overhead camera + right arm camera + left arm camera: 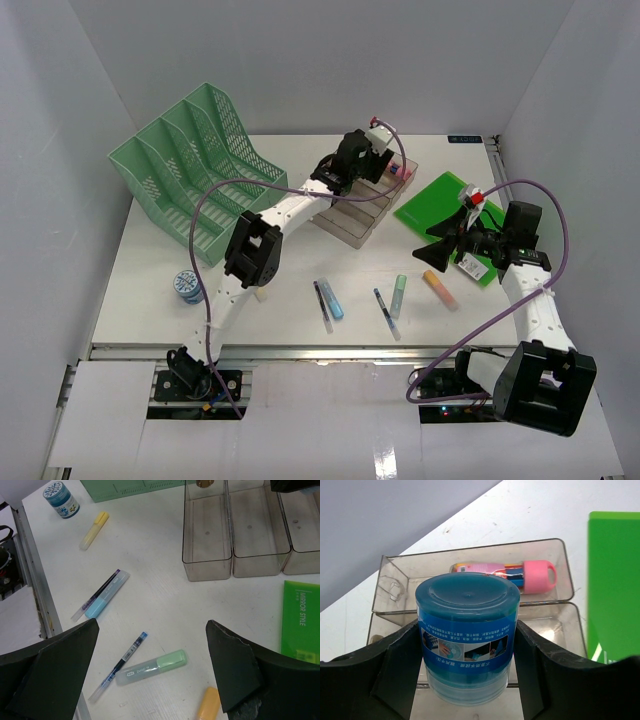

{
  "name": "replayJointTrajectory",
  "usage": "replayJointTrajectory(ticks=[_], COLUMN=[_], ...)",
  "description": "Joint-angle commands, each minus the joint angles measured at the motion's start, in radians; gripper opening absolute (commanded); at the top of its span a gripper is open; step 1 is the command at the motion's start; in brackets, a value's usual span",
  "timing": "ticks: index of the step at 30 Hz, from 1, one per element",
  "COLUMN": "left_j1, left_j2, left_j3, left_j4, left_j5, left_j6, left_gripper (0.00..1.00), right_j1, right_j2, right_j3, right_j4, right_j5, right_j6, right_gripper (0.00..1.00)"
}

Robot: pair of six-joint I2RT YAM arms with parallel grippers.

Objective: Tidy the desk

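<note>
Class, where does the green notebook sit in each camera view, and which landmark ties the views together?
Top external: green notebook right of centre, just right of the clear tray.
Left wrist: green notebook at the right edge, right of the blue tub.
Right wrist: green notebook at the right edge, lower half.
Shared landmark: the clear tray, next to it in all three.

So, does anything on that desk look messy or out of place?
Nothing spilled or broken, but stationery lies scattered at odd angles on the desk: a blue highlighter, a green highlighter, an orange highlighter and two pens, all outside the clear tray.
</note>
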Motion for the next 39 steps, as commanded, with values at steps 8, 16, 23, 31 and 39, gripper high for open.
replayJointTrajectory(ticks=[8, 16, 23, 31, 39], left_j1=[0.074, 0.104, 0.122, 0.129, 0.129], left_j2=[0.0, -0.023, -0.033, -0.032, -0.059], left_j3=[0.018, -0.006, -0.025, -0.029, -0.043], left_j4=[0.078, 0.066, 0.019, -0.011, -0.063], left_j5=[-0.009, 0.057, 0.157, 0.166, 0.185], left_j6=[0.026, 0.055, 0.078, 0.065, 0.062], left_gripper=[0.0, 0.0, 0.0, 0.05, 0.02], right_j1=[-0.006, -0.005, -0.007, -0.007, -0.006], right_j2=[0.013, 0.016, 0.017, 0.019, 0.023], right_j3=[0.006, 0.006, 0.005, 0.005, 0.005], right_j4=[0.028, 0.028, 0.028, 0.028, 0.028], right_j5=[-0.033, -0.035, -0.035, -0.036, -0.031], right_j6=[0.007, 0.01, 0.01, 0.007, 0.007], right_gripper=[0.94, 0.94, 0.94, 0.94, 0.94])
